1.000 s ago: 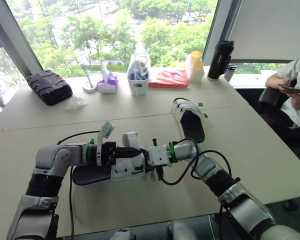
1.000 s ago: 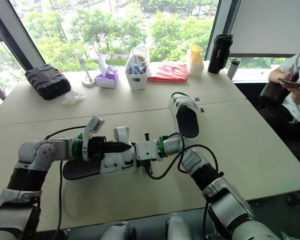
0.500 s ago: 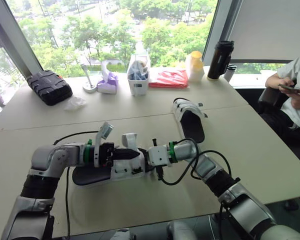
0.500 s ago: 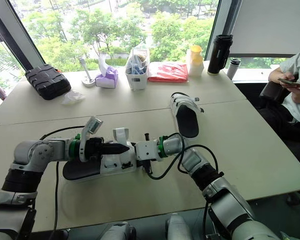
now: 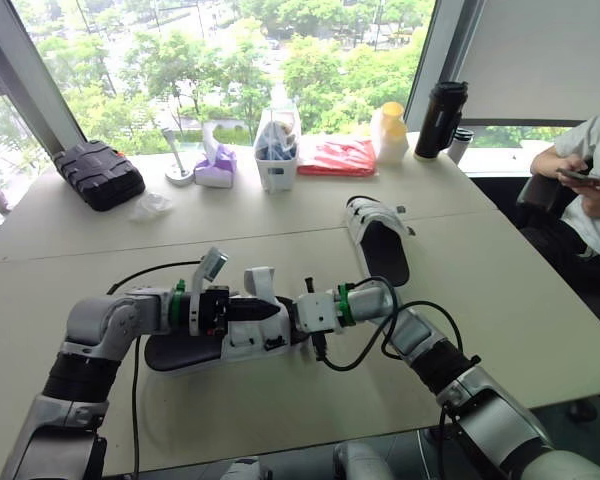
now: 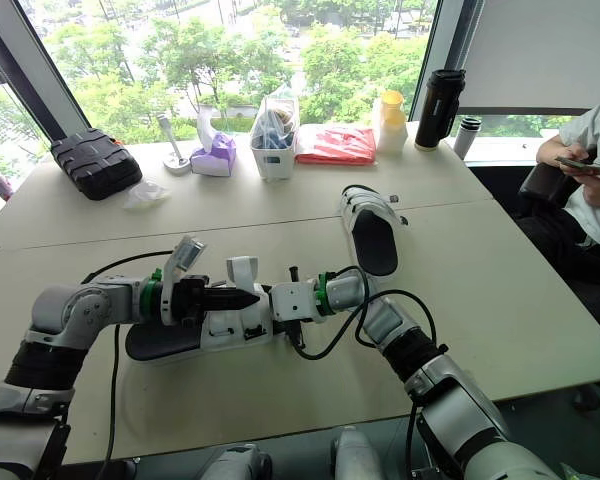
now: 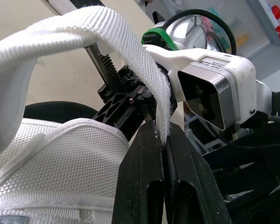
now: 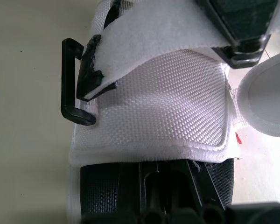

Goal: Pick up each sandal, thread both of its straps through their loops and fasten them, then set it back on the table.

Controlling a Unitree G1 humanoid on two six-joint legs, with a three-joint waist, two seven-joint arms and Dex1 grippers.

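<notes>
A black-soled sandal [image 5: 185, 350] with white mesh straps lies on the near part of the table [image 5: 280, 420]. My left gripper [image 5: 268, 310] is shut on the tip of its arched white strap [image 7: 107, 32], pinched between the fingertips [image 7: 151, 140]. My right gripper [image 5: 296, 316] meets it from the other side, its fingers [image 8: 170, 186] closed at the edge of the white mesh flap [image 8: 154, 112]. Beside that flap, a black loop [image 8: 72, 84] sticks out. The second sandal [image 5: 380, 240] rests farther back on the right, its straps lying across it.
Along the window edge stand a black case [image 5: 98, 172], a tissue holder [image 5: 217, 165], a white basket [image 5: 277, 150], a red packet [image 5: 338, 156], a yellow-capped bottle [image 5: 390, 130] and a black flask [image 5: 440, 118]. A person [image 5: 590, 180] sits at the right.
My left arm has shifted slightly; both grippers stay at the near sandal's strap with the same hold.
</notes>
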